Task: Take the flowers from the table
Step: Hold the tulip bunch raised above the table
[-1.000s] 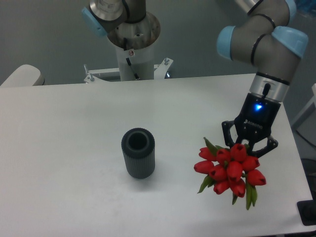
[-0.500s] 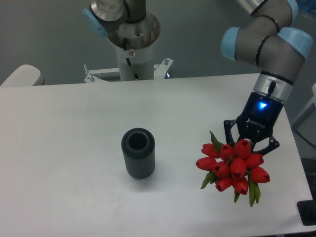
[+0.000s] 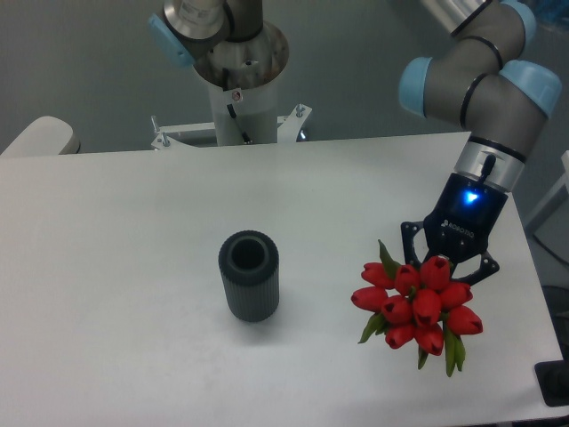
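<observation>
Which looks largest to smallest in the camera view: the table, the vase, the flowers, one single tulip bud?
1. table
2. flowers
3. vase
4. single tulip bud

White table (image 3: 133, 231), matte, rounded corners. Dark grey ribbed cylinder vase (image 3: 249, 275) stands upright on it, open mouth up, near the table's middle. Red tulip bunch (image 3: 416, 302) is well right of the vase, close to the table's right edge; it is held in the gripper above the surface.
</observation>
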Motion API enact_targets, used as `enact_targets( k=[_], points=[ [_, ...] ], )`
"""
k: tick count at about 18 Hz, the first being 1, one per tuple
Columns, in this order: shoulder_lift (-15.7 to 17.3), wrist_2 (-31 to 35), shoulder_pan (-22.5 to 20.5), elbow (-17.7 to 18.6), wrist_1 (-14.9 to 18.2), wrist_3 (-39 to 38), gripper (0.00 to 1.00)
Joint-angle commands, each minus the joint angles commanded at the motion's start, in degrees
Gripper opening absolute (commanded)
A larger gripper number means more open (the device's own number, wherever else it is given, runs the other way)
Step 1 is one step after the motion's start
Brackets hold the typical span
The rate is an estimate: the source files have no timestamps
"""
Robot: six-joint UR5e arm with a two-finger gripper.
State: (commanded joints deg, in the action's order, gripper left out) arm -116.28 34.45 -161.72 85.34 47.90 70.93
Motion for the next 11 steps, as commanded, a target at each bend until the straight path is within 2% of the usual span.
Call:
enact_targets(
  k=[11],
  points=[
    [-0.44,-0.44,0.44,0.0,-0.09,0.18,0.1]
  ],
)
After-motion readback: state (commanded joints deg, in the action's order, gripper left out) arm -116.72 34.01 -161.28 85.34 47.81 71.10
